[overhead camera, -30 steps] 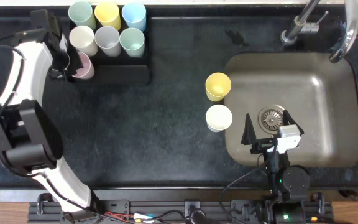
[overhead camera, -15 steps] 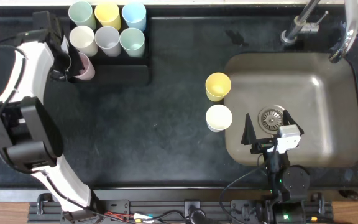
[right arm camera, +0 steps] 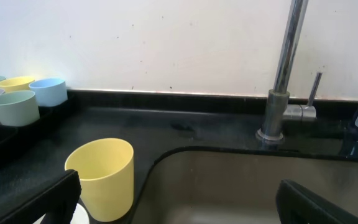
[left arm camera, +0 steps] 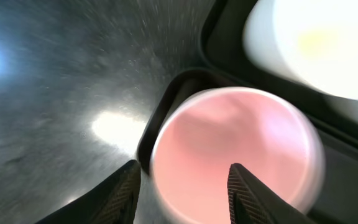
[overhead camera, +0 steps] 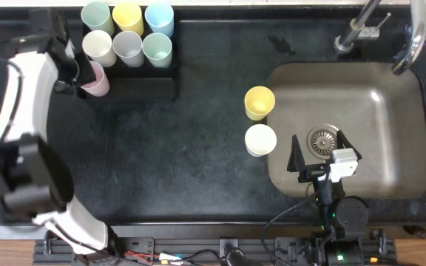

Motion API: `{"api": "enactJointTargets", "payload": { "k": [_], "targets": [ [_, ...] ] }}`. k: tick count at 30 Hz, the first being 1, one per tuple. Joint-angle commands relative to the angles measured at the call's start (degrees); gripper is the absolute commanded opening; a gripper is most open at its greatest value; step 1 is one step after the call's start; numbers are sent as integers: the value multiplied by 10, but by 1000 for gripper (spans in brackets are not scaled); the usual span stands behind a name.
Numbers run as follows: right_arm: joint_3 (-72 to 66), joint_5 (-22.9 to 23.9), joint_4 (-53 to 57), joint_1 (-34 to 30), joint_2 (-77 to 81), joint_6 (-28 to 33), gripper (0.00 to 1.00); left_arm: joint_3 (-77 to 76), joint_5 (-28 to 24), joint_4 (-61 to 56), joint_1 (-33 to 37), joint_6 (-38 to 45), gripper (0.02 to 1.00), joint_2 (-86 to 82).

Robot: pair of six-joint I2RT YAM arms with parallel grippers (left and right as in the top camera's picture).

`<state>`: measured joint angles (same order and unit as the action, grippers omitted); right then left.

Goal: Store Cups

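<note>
My left gripper (left arm camera: 184,174) has shifted up along the tray (overhead camera: 154,89). The pink cup (left arm camera: 241,149) now leans in its corner slot. My fingers are parted astride the rim, not clamping, so the cup looks nearly stored.

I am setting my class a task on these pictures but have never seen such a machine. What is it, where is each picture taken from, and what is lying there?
It is a robot: a left arm and a right arm at a worktop with a sink. One picture looks down from above; the other two come from a camera on each arm's wrist. A black tray holds six cups. The left gripper is at a pink cup at the tray's corner; its fingers are parted and do not grip it. A yellow cup and a white cup stand beside the sink. The right gripper is open at the sink and holds nothing.
</note>
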<state>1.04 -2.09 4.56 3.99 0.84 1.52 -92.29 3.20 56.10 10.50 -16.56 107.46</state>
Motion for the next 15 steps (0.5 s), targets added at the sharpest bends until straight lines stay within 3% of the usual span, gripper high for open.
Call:
{"api": "enactJointTargets", "payload": {
  "k": [1,8,15],
  "targets": [
    [-8,2,-3,-3,-6,2,996,0,14,4,1,-20,524,-100],
    [-8,2,-3,-3,-6,2,993,-4,1,14,-25,-74,557,-175],
    [-8,2,-3,-3,-6,2,996,-15,9,-31,-172,-138,612,-172]
  ]
}}
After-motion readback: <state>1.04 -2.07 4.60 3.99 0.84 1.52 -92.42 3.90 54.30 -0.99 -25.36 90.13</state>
